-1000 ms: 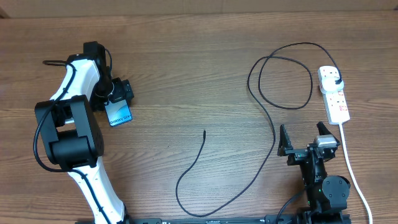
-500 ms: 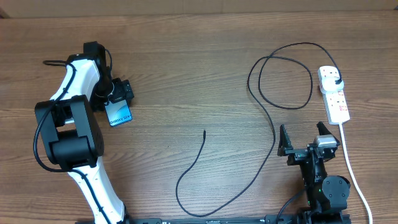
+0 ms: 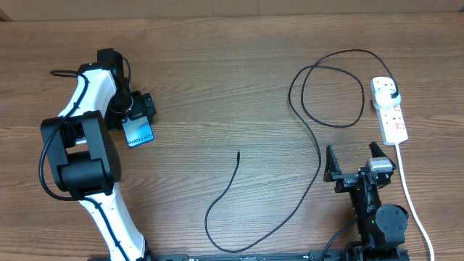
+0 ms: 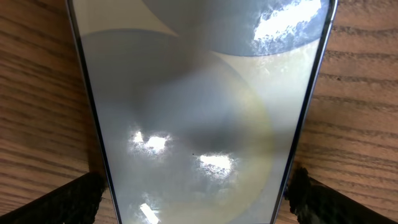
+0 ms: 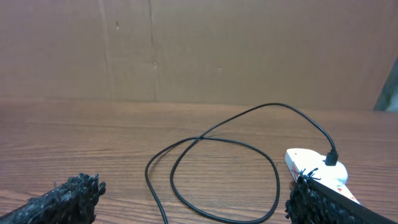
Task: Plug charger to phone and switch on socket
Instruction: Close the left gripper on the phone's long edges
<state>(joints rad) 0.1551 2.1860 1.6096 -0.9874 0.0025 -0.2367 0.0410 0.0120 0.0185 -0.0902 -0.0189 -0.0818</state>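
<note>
The phone point(image 3: 138, 133) lies flat on the table at the left, its teal screen up. It fills the left wrist view point(image 4: 199, 112). My left gripper point(image 3: 138, 113) has a finger against each long edge of it point(image 4: 196, 194). The charger point(image 3: 319, 156) is a black cable that loops across the right half; its free tip point(image 3: 238, 153) lies mid-table. Its black plug point(image 3: 392, 95) sits in the socket point(image 3: 391, 119), a white strip at the far right. My right gripper point(image 3: 353, 161) is open and empty, below the loop point(image 5: 217, 140) and beside the socket point(image 5: 311, 165).
The socket's white cord point(image 3: 413, 206) runs down the right side toward the front edge, close to the right arm's base. A brown cardboard wall point(image 5: 199, 50) stands behind the table's far edge.
</note>
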